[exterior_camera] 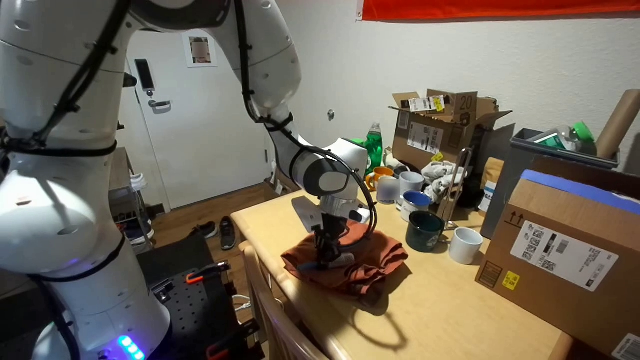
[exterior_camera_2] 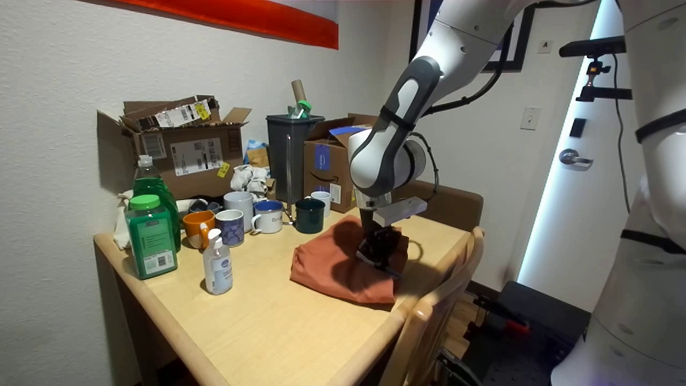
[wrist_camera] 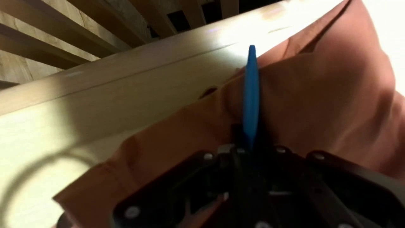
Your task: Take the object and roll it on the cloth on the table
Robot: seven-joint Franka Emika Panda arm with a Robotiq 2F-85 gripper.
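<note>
An orange-brown cloth [exterior_camera: 385,252] lies crumpled on the wooden table [exterior_camera: 445,300]; it also shows in an exterior view [exterior_camera_2: 327,262] and in the wrist view [wrist_camera: 329,95]. My gripper [wrist_camera: 250,147] points down low over the cloth. It is shut on a slim blue handle-like object [wrist_camera: 251,95], which sticks out past the fingers across the cloth. In an exterior view the gripper [exterior_camera: 327,255] has the blue part [exterior_camera: 309,267] on one side and a pale part on the other. The jaws hide the object's middle. I cannot tell whether it touches the cloth.
Several mugs, including a dark green one [exterior_camera: 424,231] and a white one [exterior_camera: 465,245], stand behind the cloth. A clear pump bottle [exterior_camera_2: 218,265] and green bottles [exterior_camera_2: 151,236] stand on the table. Cardboard boxes [exterior_camera: 560,240] line the back. A wooden chair [exterior_camera_2: 445,300] is against the near edge.
</note>
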